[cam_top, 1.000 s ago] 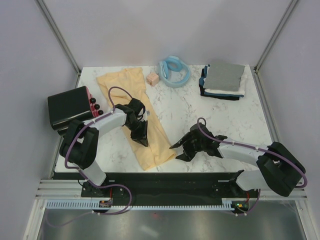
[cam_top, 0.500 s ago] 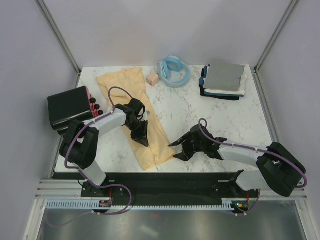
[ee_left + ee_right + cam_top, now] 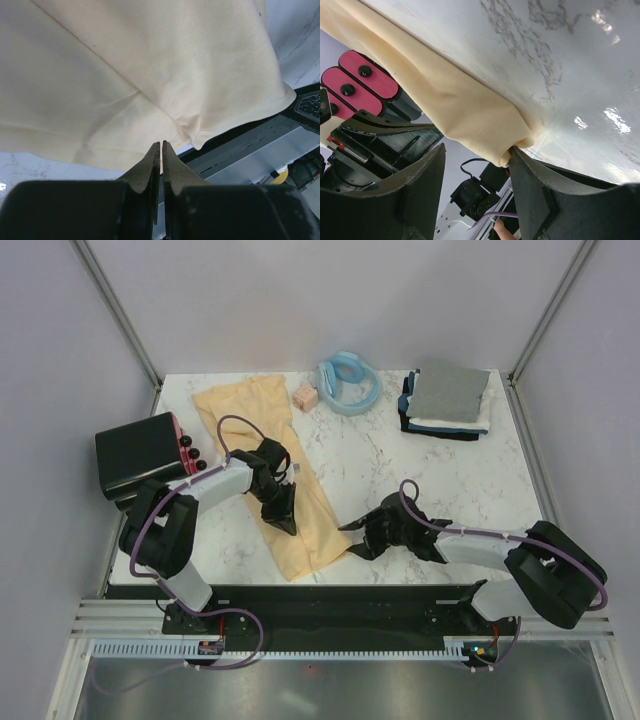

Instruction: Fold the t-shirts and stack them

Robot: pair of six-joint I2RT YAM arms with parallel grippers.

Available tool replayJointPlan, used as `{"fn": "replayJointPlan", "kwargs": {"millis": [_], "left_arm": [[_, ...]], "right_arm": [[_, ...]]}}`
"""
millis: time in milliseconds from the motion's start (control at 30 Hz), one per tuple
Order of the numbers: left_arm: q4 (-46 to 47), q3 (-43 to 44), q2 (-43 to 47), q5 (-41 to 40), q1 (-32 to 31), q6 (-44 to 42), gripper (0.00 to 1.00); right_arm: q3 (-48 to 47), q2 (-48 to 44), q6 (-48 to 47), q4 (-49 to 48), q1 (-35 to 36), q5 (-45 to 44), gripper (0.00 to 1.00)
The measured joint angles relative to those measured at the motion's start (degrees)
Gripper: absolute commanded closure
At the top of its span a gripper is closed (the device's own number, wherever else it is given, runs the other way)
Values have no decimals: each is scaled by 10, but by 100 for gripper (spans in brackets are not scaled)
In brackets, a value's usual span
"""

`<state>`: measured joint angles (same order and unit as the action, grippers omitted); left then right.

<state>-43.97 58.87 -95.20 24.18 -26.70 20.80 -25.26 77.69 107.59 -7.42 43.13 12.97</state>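
Across the marble table (image 3: 380,460), your right gripper (image 3: 355,542) is creeping up to the near corner of the pale yellow t-shirt (image 3: 250,410), jaws wide and empty, now straddling it. Your left gripper (image 3: 283,520) is staying closed, empty just above that shirt's cloth, so you are nearing a two-handed fold.

- Top external: fixed, high behind the arm bases (image 3: 188,612) at 6 o'clock, facing down over the whole surface (image 3: 450,470).
- Left wrist: close above the cream t-shirt (image 3: 150,60); left claw (image 3: 160,146) at 6 o'clock.
- Right wrist: low, close; shares that t-shirt's near end with both.
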Motion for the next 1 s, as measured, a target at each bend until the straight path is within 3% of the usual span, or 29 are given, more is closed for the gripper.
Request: {"fn": "replayJointPlan", "kwargs": {"millis": [700,1000], "left_arm": [[9,-2,0,62,-49,-14,93],[14,-2,0,64,-72,-16,93]], "right_arm": [[-23,-18,-2,96,8,-43,41],[-19,-24,14,94,19,-73,50]]}}
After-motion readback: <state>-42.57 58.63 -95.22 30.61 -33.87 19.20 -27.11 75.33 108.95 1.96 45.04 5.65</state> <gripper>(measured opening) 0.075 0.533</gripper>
